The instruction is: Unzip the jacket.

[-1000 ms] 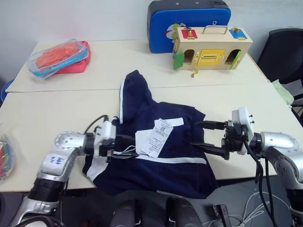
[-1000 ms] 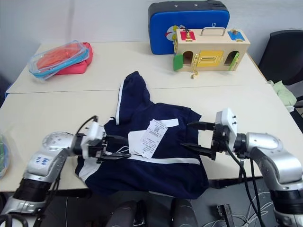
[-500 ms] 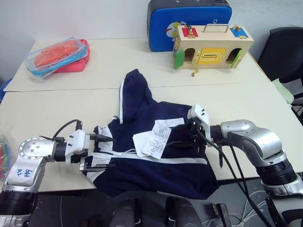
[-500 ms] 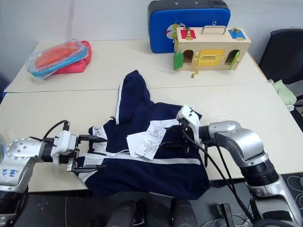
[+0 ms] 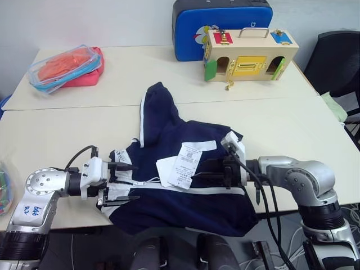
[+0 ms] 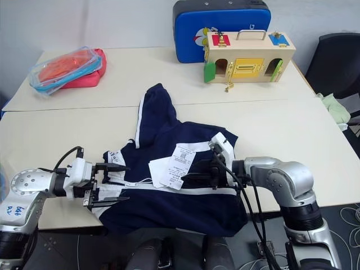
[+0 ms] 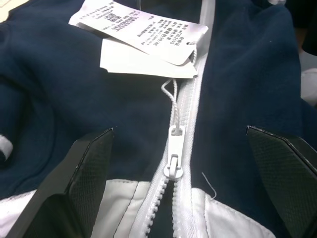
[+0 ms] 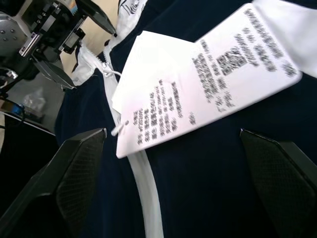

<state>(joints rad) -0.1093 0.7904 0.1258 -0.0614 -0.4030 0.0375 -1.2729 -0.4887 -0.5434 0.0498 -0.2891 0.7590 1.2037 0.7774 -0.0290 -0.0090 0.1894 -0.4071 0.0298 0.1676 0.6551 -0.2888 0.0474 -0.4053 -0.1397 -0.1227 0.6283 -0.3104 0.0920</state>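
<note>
The navy jacket [image 5: 169, 135] lies flat on the table [image 5: 67, 129], a sleeve toward the far side, collar end toward my left arm. Its white zipper is parted at that end, with the zipper pull [image 7: 173, 166] sitting between my left fingers [image 7: 84, 173] but untouched. My left gripper [image 5: 125, 182] is open at the jacket's left edge. White paper tags [image 5: 185, 164] hang from the pull on a string. My right gripper [image 5: 203, 170] is open too, low over the chest just right of the tags, pointing toward the left gripper, which appears in the right wrist view [image 8: 69, 34].
A blue hard case [image 5: 191, 28] and a wooden lock box [image 5: 247, 53] stand at the back. A pink pouch under a clear container [image 5: 67, 67] sits back left. A black chair [image 5: 340, 62] is on the right. The jacket's near edge overhangs the table front.
My left gripper let go of the zipper pull, opened wide and drew back left. My right gripper swung left over the jacket and rolled, still moving, now beside the tags.
</note>
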